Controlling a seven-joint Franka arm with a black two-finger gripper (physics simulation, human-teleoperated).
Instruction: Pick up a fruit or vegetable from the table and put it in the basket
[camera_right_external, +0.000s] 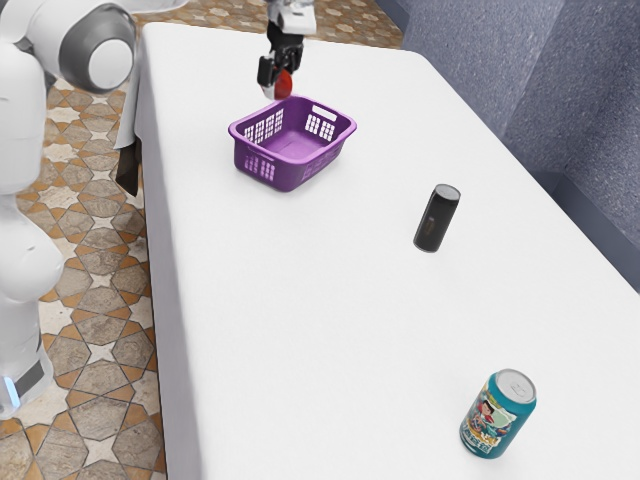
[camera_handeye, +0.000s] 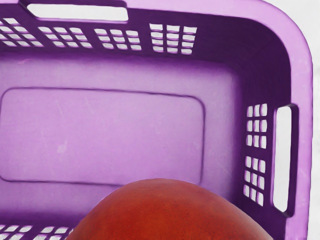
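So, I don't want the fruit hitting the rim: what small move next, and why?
Probably ease the hand toward the middle of the basket before releasing: in the exterior view, the held fruit appears by its far side, off-centre.

In the wrist view, the picture's edge cut off part of the basket (camera_handeye: 303, 75) and much of the round red thing (camera_handeye: 170, 212) over it, which hid some of the basket's floor and wall. In the exterior view, the arm (camera_right_external: 290, 18) beyond the basket ran out of frame. Nearer the camera than the basket, the can's (camera_right_external: 498, 415) small print was illegible, its underside hidden.
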